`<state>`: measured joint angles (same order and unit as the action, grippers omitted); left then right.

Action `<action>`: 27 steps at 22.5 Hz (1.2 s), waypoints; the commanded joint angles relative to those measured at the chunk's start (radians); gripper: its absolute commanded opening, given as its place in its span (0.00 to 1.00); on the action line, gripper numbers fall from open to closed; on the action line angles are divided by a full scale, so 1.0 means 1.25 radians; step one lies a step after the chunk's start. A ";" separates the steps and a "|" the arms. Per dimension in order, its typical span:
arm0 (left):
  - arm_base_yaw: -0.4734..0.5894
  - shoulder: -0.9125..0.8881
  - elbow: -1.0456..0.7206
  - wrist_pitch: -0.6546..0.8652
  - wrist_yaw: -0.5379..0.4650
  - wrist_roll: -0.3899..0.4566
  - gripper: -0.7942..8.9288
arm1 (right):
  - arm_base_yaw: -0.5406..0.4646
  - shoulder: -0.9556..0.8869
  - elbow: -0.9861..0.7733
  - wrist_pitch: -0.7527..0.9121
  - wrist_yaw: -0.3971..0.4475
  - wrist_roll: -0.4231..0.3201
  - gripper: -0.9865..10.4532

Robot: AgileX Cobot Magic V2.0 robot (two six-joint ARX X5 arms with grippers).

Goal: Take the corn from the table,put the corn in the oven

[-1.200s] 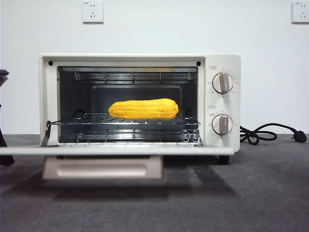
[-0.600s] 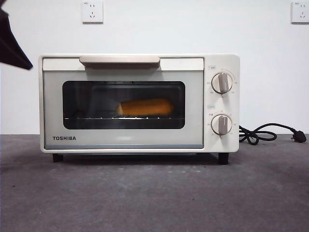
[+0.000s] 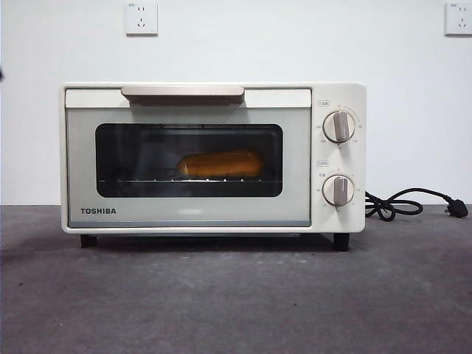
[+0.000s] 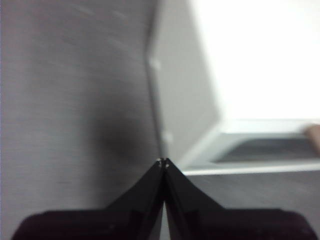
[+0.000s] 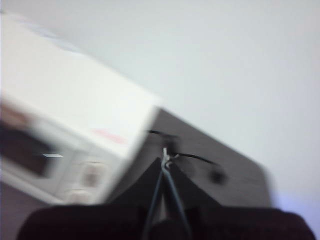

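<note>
Fingers of left gripper [image 4: 163, 161] pressed together, holding nothing, beside oven [image 3: 212, 156]. Right gripper [image 5: 165, 157] fingers together too, empty, up high. Corn [image 3: 220, 164] lies on rack inside oven, door shut. Job looks done. Oven sits on surface [image 3: 236, 302].

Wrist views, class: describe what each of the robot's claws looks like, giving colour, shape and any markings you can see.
Both are matt black. The left claw has two wedge-shaped jaws rising from a broad dark base and tapering to a fine point with tiny pale specks at the tips. The right claw looks the same, though blurred. No markings show on either, but a thin grey cable runs down the right claw.
</note>
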<state>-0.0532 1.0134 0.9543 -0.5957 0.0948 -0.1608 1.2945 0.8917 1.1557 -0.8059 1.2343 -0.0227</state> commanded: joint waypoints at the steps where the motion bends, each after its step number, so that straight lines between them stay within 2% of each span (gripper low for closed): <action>1: -0.046 -0.027 0.000 -0.005 -0.183 -0.007 0.07 | 0.000 0.002 0.002 -0.044 0.138 0.045 0.08; 2: -0.062 -0.036 0.000 -0.007 -0.221 -0.006 0.07 | 0.000 0.002 0.002 -0.063 0.165 0.051 0.08; 4: -0.089 -0.048 0.000 -0.007 -0.242 -0.003 0.07 | 0.000 0.000 0.002 -0.094 0.183 0.070 0.08; 10: -0.126 -0.054 0.001 -0.020 -0.241 -0.003 0.07 | 0.000 0.000 0.002 -0.165 0.182 0.106 0.08; 19: -0.137 -0.055 0.004 -0.035 -0.241 -0.003 0.08 | 0.000 0.001 0.002 -0.193 0.113 0.106 0.09; 27: -0.136 -0.050 0.004 -0.032 -0.241 -0.003 0.08 | 0.000 0.001 0.002 -0.194 0.113 0.106 0.09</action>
<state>-0.2218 0.9493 0.9558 -0.6422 -0.2016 -0.1619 1.2945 0.8917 1.1557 -1.0512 1.3758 0.0940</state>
